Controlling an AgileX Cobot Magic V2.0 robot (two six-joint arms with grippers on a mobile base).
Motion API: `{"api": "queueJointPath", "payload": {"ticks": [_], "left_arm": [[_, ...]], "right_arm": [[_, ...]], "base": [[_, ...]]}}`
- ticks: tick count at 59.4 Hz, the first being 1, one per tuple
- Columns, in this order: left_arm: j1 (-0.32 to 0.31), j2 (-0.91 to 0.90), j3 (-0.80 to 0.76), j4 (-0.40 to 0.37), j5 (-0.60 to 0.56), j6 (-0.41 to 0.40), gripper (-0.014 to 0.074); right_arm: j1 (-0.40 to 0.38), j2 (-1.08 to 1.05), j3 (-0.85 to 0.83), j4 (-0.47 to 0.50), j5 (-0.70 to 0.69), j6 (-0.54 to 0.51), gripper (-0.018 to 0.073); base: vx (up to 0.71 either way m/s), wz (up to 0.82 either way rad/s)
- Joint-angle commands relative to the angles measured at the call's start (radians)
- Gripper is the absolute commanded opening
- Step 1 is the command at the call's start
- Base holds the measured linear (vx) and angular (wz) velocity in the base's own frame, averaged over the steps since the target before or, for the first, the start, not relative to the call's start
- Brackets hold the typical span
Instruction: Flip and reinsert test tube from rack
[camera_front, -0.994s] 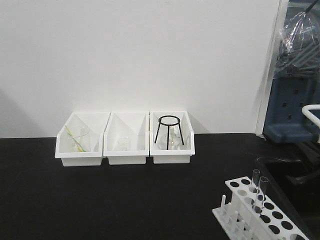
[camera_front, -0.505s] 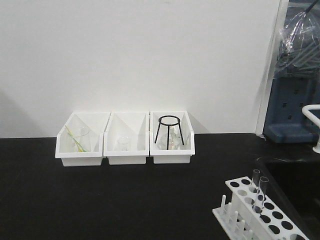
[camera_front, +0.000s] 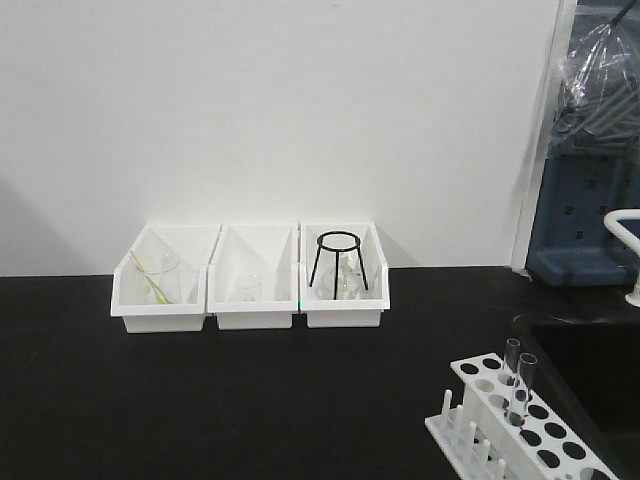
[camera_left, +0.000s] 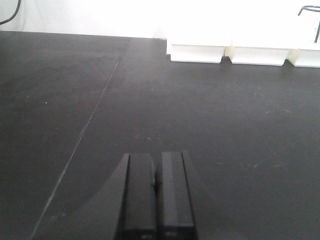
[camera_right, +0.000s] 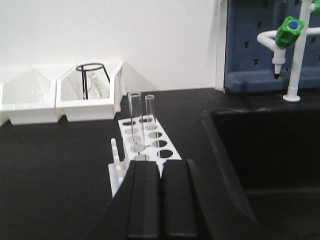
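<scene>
Right wrist view tells it best: the right gripper (camera_right: 161, 200) has its jaws pressed together, holding nothing, and the white test tube rack (camera_right: 144, 142) sits straight ahead of it on the black bench, its long axis running away from the jaws. Two glass test tubes (camera_right: 134, 117) stand upright in the far holes. Over on the other side, the left gripper (camera_left: 157, 200) is likewise closed and empty over bare benchtop, so the right arm looks nearer.

Bright, even light; overexposed whites
</scene>
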Motion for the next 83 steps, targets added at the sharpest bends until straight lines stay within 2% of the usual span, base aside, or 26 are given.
{"api": "queueJointPath", "payload": {"ticks": [1, 19, 24, 33, 35, 38, 43, 83], "left_arm": [[-0.007, -0.012, 0.001, -0.004, -0.087, 0.000, -0.0006], [-0.007, -0.012, 0.001, -0.004, -0.087, 0.000, -0.0006], [-0.007, -0.012, 0.001, -0.004, -0.087, 0.000, -0.0006], [-0.007, -0.012, 0.001, -0.004, -0.087, 0.000, -0.0006], [-0.007, -0.012, 0.001, -0.004, -0.087, 0.000, -0.0006], [-0.007, -0.012, 0.001, -0.004, -0.087, 0.000, -0.0006], [-0.007, -0.012, 0.001, -0.004, -0.087, 0.000, -0.0006], [-0.007, -0.012, 0.001, -0.004, -0.087, 0.000, -0.0006]], "right_arm": [[-0.004, -0.045, -0.016, -0.005, -0.075, 0.002, -0.0009], [-0.004, -0.063, -0.014, -0.008, -0.062, -0.016, -0.0009], [-0.003, -0.072, 0.002, 0.019, -0.050, -0.038, -0.0009], [-0.003, -0.181, 0.120, 0.226, -0.048, -0.248, -0.0009], [-0.003, -0.223, 0.115, 0.266, 0.021, -0.287, -0.0009], [-0.004, -0.272, 0.111, 0.292, 0.076, -0.327, -0.0009], [-0.004, -0.339, 0.113, 0.293, 0.091, -0.372, -0.0009], [-0.004, -0.331, 0.113, 0.294, 0.077, -0.360, -0.0009]], "base": [[0.00, 0.00], [0.00, 0.00], [0.00, 0.00], [0.00, 0.00], [0.00, 0.00], [0.00, 0.00], [0.00, 0.00], [0.00, 0.00]]}}
